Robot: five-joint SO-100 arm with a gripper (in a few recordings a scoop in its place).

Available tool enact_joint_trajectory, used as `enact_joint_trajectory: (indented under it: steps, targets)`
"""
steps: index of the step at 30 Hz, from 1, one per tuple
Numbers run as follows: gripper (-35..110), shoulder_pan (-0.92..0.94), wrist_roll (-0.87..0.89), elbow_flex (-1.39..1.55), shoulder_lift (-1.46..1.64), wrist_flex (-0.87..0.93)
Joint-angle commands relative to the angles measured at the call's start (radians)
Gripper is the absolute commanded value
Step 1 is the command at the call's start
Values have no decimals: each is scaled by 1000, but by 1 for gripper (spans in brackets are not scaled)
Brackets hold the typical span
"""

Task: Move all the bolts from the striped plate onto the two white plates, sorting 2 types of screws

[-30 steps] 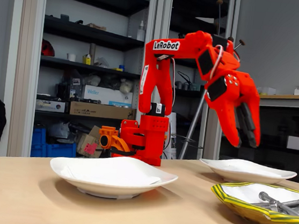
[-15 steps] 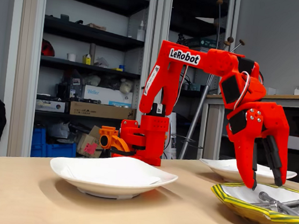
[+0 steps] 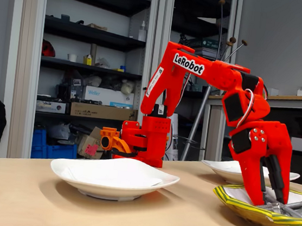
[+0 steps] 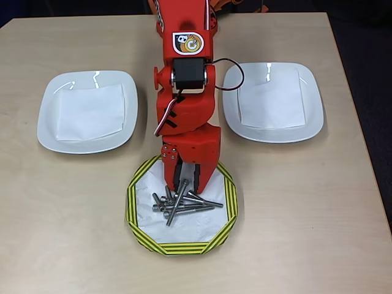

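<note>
Reaching down into the striped plate [image 4: 138, 217], the claw [image 4: 182, 181] stands narrowly parted, tips among the bolts [image 4: 180, 204] piled just below it. The overhead view alone shows this heap whole and a paper square lining each of the two white plates [image 4: 87, 111], flanking the folded arm [image 3: 210, 70].

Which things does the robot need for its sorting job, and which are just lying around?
For the job:
- gripper
- bolts
- striped plate
- two white plates
- paper sheet on each white plate

Just around:
- shelves with boxes
- blue crate
</note>
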Motion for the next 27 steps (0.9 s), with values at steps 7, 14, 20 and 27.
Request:
enact_joint_trajectory:
  steps: [7, 14, 20, 27]
  targets:
    - [0, 0, 17, -44, -34, -3]
    - [0, 9, -41, -52, -8, 23]
    - [0, 12, -84, -143, 8, 115]
    - [0, 28, -146, -235, 21, 202]
